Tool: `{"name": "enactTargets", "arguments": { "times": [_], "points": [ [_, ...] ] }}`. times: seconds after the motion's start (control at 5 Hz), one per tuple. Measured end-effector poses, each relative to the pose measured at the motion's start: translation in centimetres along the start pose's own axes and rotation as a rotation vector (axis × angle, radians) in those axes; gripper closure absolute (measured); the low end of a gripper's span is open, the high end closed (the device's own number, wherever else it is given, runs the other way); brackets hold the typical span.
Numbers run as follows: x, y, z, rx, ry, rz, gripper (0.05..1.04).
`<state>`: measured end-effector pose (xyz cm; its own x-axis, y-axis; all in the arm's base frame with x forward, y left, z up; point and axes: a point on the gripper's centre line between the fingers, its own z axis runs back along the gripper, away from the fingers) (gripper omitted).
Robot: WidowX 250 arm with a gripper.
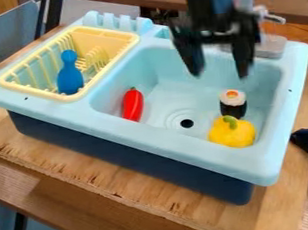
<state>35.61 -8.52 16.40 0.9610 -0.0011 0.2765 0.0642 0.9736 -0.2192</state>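
In the light-blue sink [186, 147], the sushi roll [233, 105] stands with its long axis upright, rice-and-orange end up, just beside the yellow pepper [237, 134]. Above, the black gripper [218, 77] holds nothing, its jaws spread wide.

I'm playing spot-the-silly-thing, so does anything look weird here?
Yes: a blue toy bowling pin stands in the yellow dish rack, odd because it isn't a dish. The plywood has a rough front edge too.
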Motion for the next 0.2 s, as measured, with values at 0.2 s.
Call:
{"name": "enactTargets", "arguments": {
  "times": [0.2],
  "points": [
    [-2.03, 1.20, 4.70, 0.116, 0.043, 0.032, 0.083]
  ]
}}
